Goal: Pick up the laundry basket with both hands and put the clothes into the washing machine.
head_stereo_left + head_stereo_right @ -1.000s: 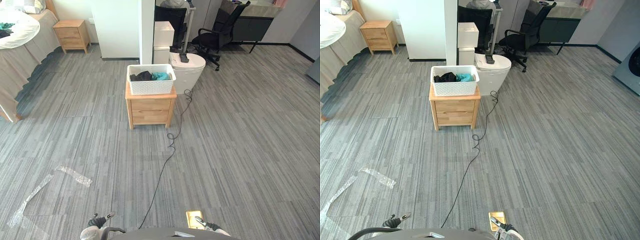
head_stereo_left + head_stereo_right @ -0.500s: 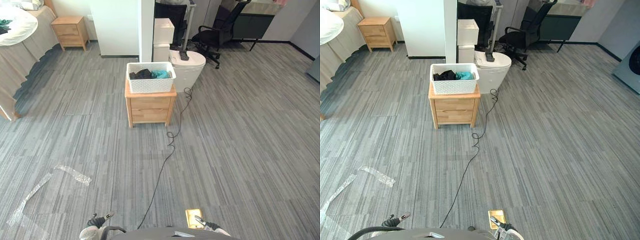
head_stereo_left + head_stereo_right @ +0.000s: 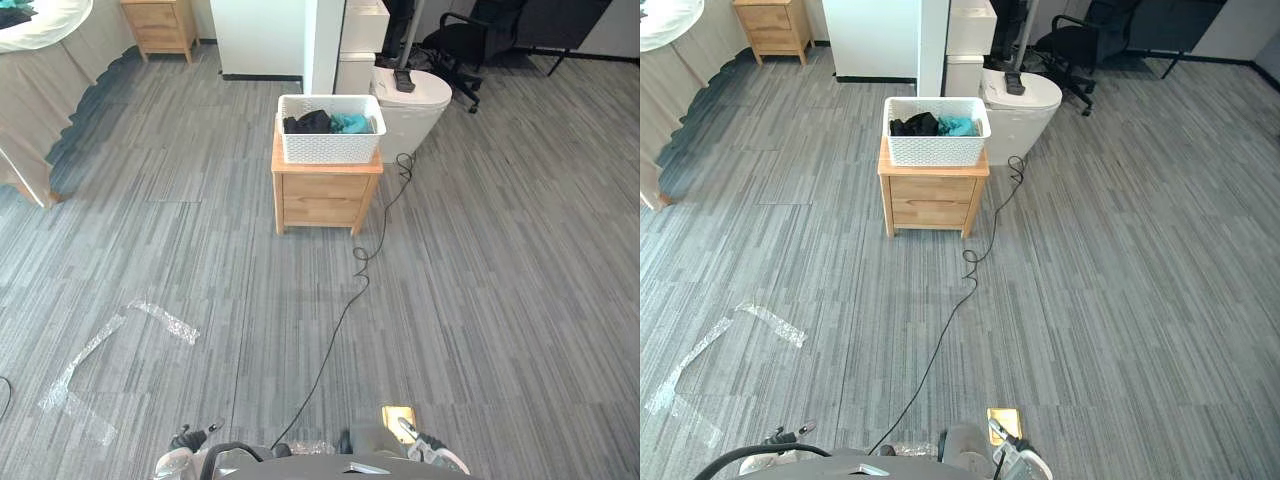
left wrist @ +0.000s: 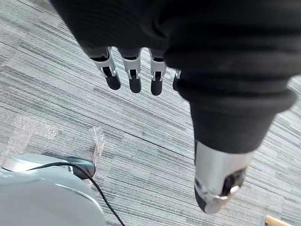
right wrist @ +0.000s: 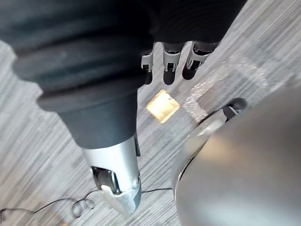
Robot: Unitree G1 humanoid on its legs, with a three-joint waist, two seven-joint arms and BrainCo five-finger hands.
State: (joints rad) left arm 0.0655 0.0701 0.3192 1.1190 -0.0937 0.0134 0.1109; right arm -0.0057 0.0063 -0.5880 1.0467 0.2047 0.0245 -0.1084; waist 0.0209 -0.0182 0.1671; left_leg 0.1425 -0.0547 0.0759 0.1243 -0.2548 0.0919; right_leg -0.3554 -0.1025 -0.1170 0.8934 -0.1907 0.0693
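A white laundry basket (image 3: 330, 140) with dark and teal clothes (image 3: 330, 122) in it stands on a small wooden nightstand (image 3: 326, 192), far ahead of me in the eye views. My left hand (image 3: 186, 439) and right hand (image 3: 428, 449) hang low at my sides, far from the basket. In the left wrist view the left hand (image 4: 134, 77) has straight fingers over bare carpet and holds nothing. In the right wrist view the right hand (image 5: 169, 59) is also open and holds nothing.
A white round-topped unit (image 3: 415, 100) with a dark remote on it stands right behind the nightstand, beside a white pillar (image 3: 322, 40). An office chair (image 3: 462, 42) is at the back right, a bed (image 3: 40, 70) at the left. Clear tape (image 3: 110, 345) and a brass floor socket (image 3: 398, 418) lie on the carpet.
The whole picture has shifted: the camera has moved forward and tipped down, so the basket and nightstand look a little nearer. Both hands hang as before.
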